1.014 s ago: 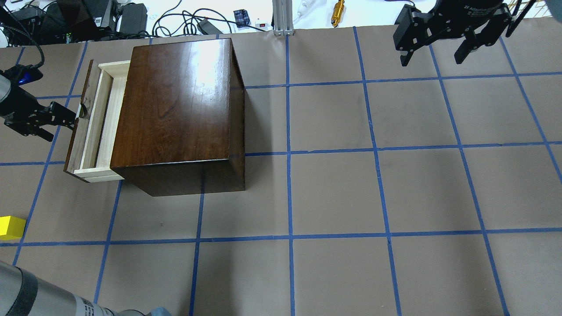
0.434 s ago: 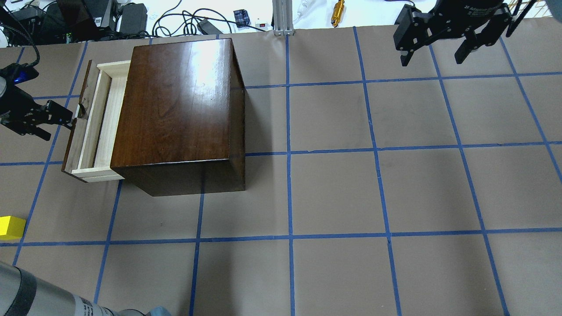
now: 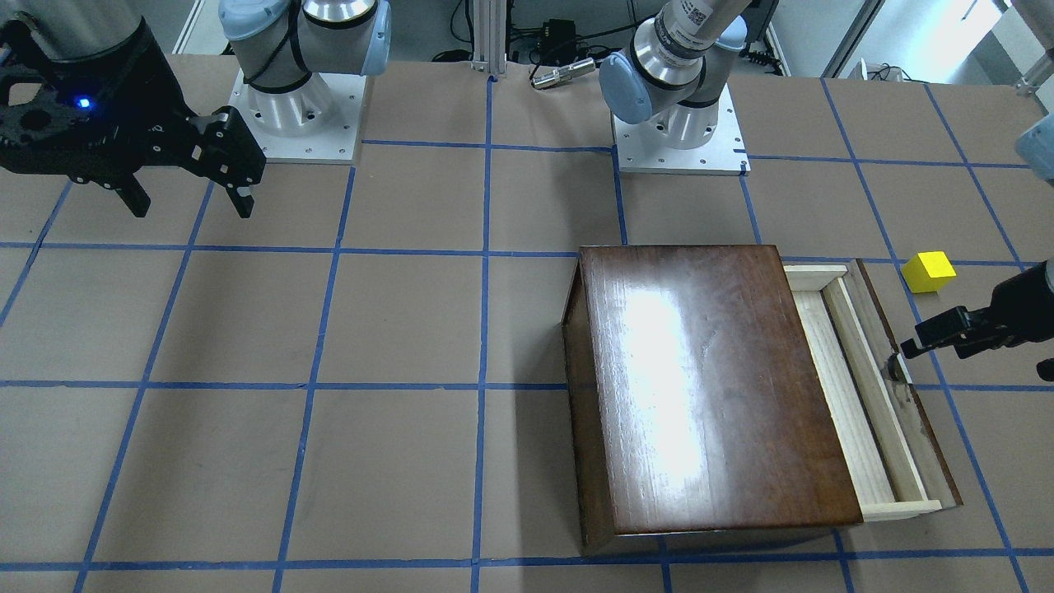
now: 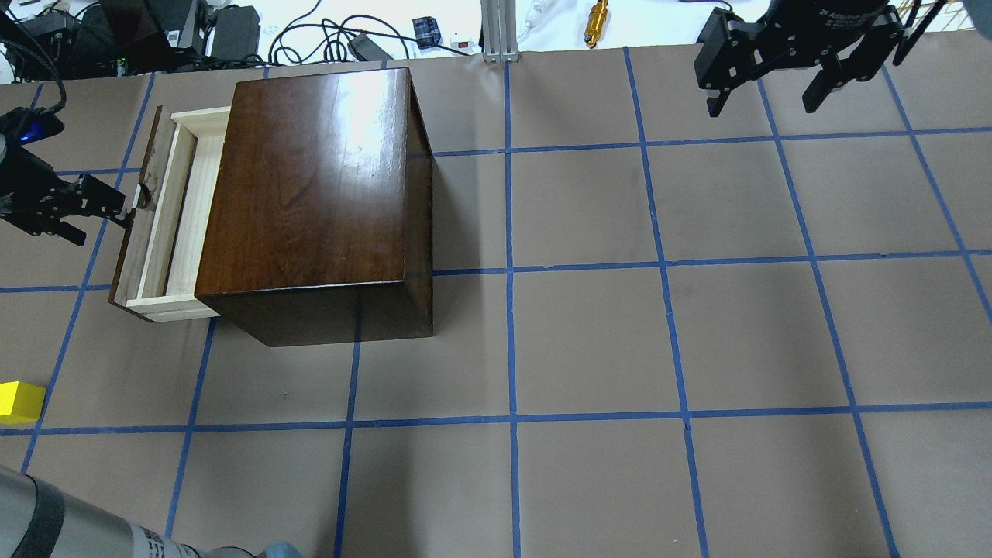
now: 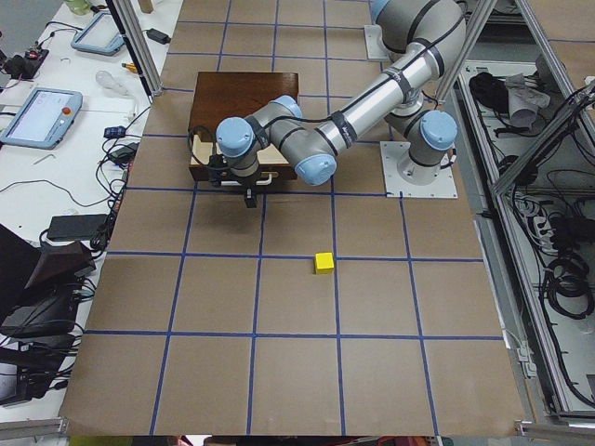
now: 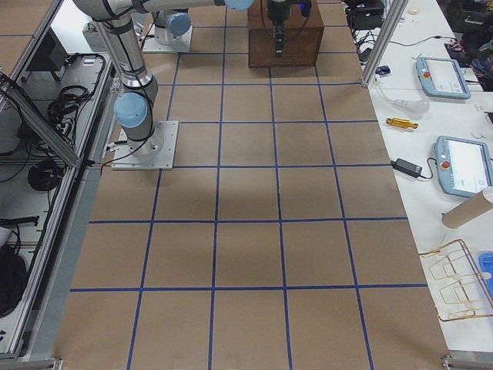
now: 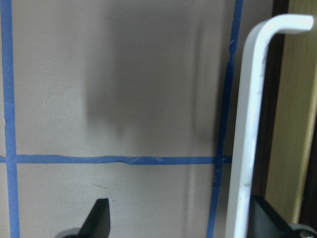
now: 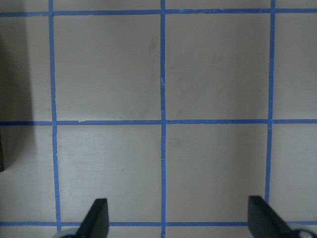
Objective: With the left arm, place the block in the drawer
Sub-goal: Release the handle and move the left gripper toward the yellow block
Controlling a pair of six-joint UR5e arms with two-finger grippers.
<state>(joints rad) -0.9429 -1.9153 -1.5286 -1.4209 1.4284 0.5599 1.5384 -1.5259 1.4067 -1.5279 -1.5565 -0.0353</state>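
– Block is sitting on the table, well apart from the drawer. Same spot as 1 s ago.
– Left gripper?
– Left gripper is hanging just beside the pull, jaws apart. In the wrist view the pull is lying between the fingers, close to one, w/ nothing clamped. Vs. 1 s ago it's sitting a bit higher.
– Drawer?
– Standing part open from the box, a touch further out than before.
– Right gripper?
– Right gripper is hovering high over the open table right of the box, jaws apart, no change.
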